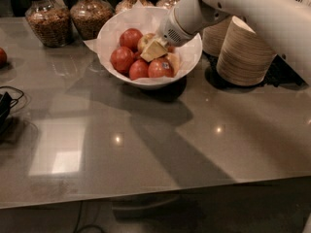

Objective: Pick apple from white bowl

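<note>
The white bowl (189, 57), lined with crinkled white paper, stands at the back middle of the grey table. It holds several red apples (122, 58). A pale yellow-green apple (144, 41) shows partly among them near the bowl's centre. My gripper (160, 52) reaches down into the bowl from the right on the white arm. It sits right at the pale apple and above the red apple with a sticker (160, 68). The arm hides the far right of the bowl.
Two stacks of tan disposable bowls (243, 55) stand right of the white bowl. Glass jars (46, 21) of dry food line the back left. A red apple (2, 57) lies at the left edge, with black cables (7, 106) below it.
</note>
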`<action>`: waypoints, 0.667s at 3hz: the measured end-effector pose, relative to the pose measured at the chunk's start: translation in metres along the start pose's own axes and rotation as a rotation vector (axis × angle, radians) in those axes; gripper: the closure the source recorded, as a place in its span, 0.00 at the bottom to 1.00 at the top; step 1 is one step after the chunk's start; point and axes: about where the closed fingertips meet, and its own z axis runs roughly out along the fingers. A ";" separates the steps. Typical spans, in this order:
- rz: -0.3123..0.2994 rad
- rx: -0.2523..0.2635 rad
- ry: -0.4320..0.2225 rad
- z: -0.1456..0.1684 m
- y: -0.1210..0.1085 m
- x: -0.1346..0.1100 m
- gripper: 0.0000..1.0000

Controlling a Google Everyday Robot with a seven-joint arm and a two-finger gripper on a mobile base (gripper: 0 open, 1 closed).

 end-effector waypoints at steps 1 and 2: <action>0.000 0.000 0.000 0.000 0.000 0.000 1.00; 0.000 0.000 0.000 0.000 0.000 0.000 1.00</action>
